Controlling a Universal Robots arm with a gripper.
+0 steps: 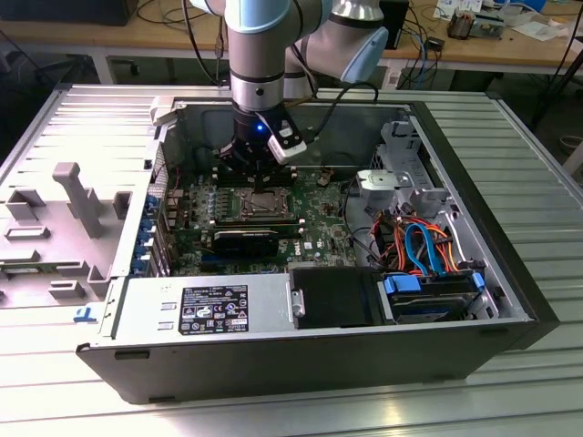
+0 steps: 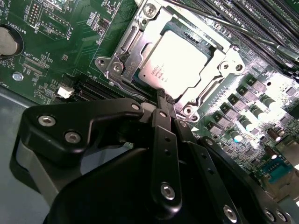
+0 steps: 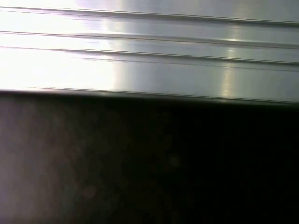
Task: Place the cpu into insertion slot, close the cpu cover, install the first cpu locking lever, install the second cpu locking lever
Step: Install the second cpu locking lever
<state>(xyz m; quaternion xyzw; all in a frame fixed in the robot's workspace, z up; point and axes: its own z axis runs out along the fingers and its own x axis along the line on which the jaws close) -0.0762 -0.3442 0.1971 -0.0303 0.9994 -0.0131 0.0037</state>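
A ribbed metal table (image 1: 537,164) spreads under an open computer case (image 1: 301,350); behind it a wooden workbench (image 1: 137,36) carries cables (image 1: 428,36) and clutter under bright, even light

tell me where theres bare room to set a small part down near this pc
Free: the ribbed metal tabletop on the exterior view's right of the case, and in front of it. Crowded: the board around the cpu, where the claw sits, and the cable bundle.

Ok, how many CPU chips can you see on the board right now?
1. The cpu sits in the insertion slot, framed by the cpu cover, just past the gripper. The gripper hides part of the board, so others could be hidden.
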